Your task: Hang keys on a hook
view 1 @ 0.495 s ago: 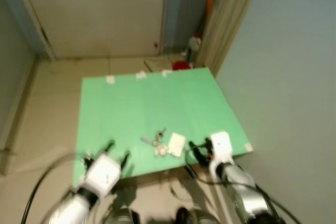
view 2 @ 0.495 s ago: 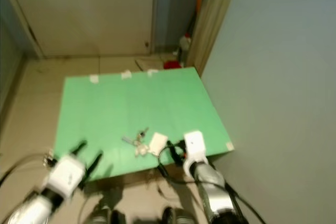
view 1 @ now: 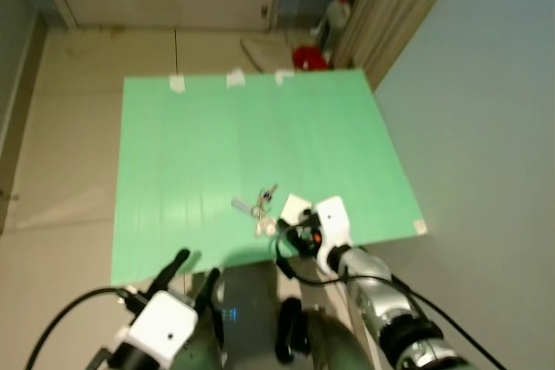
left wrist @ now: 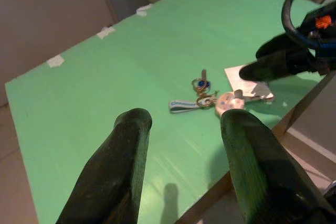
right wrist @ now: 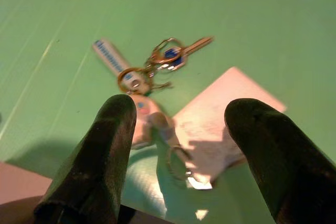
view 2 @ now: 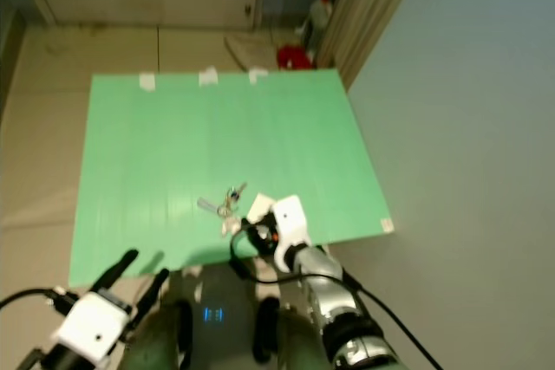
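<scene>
A bunch of keys (view 1: 261, 209) with a blue-lettered strap and a round tag lies on the green table (view 1: 217, 153) near its front edge, beside a white card (view 1: 295, 207). My right gripper (view 1: 289, 231) hovers at that edge, just short of the card. It is open, and its fingers (right wrist: 110, 145) frame the round tag and the keys (right wrist: 157, 61) in the right wrist view. My left gripper (view 1: 191, 270) hangs open above table height near the front edge, further left. The left wrist view looks across the table at the keys (left wrist: 202, 90) and the right gripper (left wrist: 278, 61).
Three bits of white tape (view 1: 234, 80) mark the table's far edge. Beyond it on the floor stand a white bottle (view 1: 338, 13) and a red object (view 1: 308, 56) beside a curtain (view 1: 395, 6). A pale blue wall (view 1: 494, 127) runs along the right.
The camera has tipped down and forward. My right gripper has moved left, closer to the card and keys. My left gripper has shifted a little at about the same height, near the table's front edge.
</scene>
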{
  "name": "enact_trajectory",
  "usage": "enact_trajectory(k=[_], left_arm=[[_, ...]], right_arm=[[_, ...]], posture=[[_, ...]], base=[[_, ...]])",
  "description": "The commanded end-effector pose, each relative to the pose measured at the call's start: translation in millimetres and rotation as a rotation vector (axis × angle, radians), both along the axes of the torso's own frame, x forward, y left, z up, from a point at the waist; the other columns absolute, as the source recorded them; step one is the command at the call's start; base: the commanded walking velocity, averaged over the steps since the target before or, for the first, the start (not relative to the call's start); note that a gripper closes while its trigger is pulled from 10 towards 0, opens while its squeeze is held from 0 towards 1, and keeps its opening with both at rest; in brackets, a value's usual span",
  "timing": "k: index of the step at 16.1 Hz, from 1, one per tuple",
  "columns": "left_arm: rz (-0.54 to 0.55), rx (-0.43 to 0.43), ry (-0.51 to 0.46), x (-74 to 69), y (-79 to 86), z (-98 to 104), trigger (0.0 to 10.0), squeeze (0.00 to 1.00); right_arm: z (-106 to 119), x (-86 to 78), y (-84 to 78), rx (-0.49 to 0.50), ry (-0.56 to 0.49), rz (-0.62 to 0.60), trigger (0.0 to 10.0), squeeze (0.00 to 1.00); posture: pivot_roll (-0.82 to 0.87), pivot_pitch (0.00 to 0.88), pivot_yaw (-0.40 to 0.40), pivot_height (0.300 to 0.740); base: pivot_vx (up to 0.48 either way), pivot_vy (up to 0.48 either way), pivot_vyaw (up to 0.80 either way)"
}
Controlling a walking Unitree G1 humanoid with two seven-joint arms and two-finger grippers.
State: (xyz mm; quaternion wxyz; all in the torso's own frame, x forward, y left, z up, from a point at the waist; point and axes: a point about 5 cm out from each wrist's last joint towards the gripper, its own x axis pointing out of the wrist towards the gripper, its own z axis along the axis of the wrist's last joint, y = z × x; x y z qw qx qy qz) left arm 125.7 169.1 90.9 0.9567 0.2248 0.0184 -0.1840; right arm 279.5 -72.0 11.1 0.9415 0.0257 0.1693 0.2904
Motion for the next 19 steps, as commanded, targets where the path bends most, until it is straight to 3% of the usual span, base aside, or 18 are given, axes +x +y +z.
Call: enact_trajectory(k=[1,5,9,10,11,15,19], left_arm=[[-0.002,-0.017,0.021,-6.5,-3.6,1,10.0,0.0],[-0.003,-0.034,0.016,-3.0,-11.1,9,10.0,0.0],[-0.011,-0.044,0.018,2.0,-16.2,9,10.0,0.0],[-0.015,-0.044,0.019,4.0,-18.3,9,10.0,0.0],[-0.017,-0.043,0.019,4.9,-19.0,9,10.0,0.0],[-0.021,-0.039,0.021,5.7,-21.5,8,10.0,0.0],[-0.085,-0.112,0.054,6.1,-37.1,12,10.0,0.0]], right_arm=[[-13,-11.2,-3.1,0.0,0.054,0.003,10.0,0.0],[-11,-19.3,21.1,0.134,0.075,-0.014,10.0,0.0],[-11,-32.6,35.8,0.166,0.06,0.007,10.0,0.0],[-14,-30.5,32.0,0.091,0.047,-0.025,10.0,0.87],[-14,-25.9,27.3,0.038,0.025,-0.057,10.0,1.0],[-10,-14.8,19.2,0.016,0.025,-0.105,10.0,1.0],[-10,-13.7,31.5,0.057,0.063,-0.092,10.0,1.0]], posture=[[0.34,0.372,-0.156,0.722],[0.32,0.367,-0.153,0.722],[0.3,0.36,-0.157,0.722],[0.3,0.36,-0.157,0.722],[0.3,0.359,-0.156,0.722],[0.3,0.357,-0.163,0.722],[0.3,0.368,-0.162,0.722]], base=[[0.0,0.0,0.0],[0.0,0.0,0.0],[0.0,0.0,0.0],[0.0,0.0,0.0],[0.0,0.0,0.0],[0.0,0.0,0.0],[0.0,0.0,0.0]])
